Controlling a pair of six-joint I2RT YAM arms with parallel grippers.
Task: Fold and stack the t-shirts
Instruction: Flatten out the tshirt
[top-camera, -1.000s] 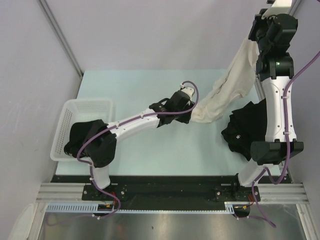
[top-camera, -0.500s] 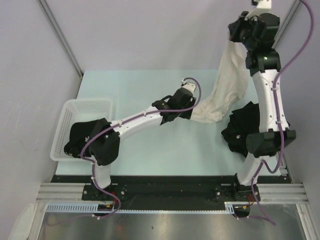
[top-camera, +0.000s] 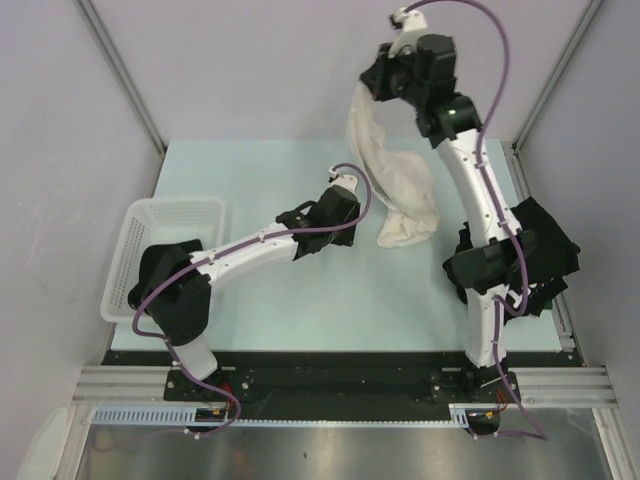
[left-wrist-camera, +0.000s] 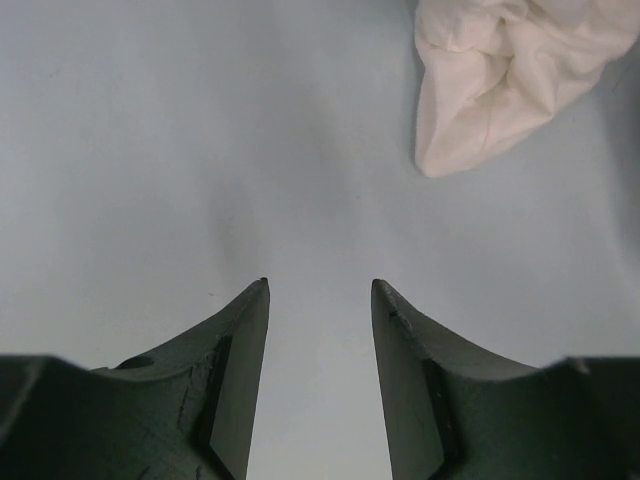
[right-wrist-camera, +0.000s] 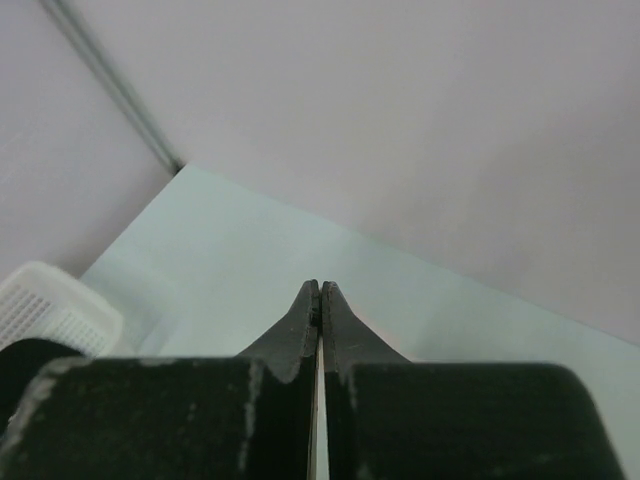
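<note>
The cream-white t-shirt (top-camera: 396, 182) hangs in a long twisted drape from my right gripper (top-camera: 373, 88), raised high at the back of the table. Its lower end lies bunched on the table (left-wrist-camera: 490, 90). In the right wrist view the jaws (right-wrist-camera: 320, 286) are shut, with a thin sliver of cream cloth between them. My left gripper (top-camera: 348, 192) hovers low over the table just left of the bunched end, open and empty (left-wrist-camera: 318, 286). A heap of black t-shirts (top-camera: 535, 248) lies at the right edge, partly behind the right arm.
A white mesh basket (top-camera: 175, 212) stands at the left edge with black cloth (top-camera: 160, 268) in it, and its corner shows in the right wrist view (right-wrist-camera: 45, 300). The pale green tabletop (top-camera: 260, 180) is walled by grey panels on three sides.
My right arm has swung from the back right corner toward the back middle, carrying the cream t-shirt leftward. The left gripper has shifted slightly left and stays open.
</note>
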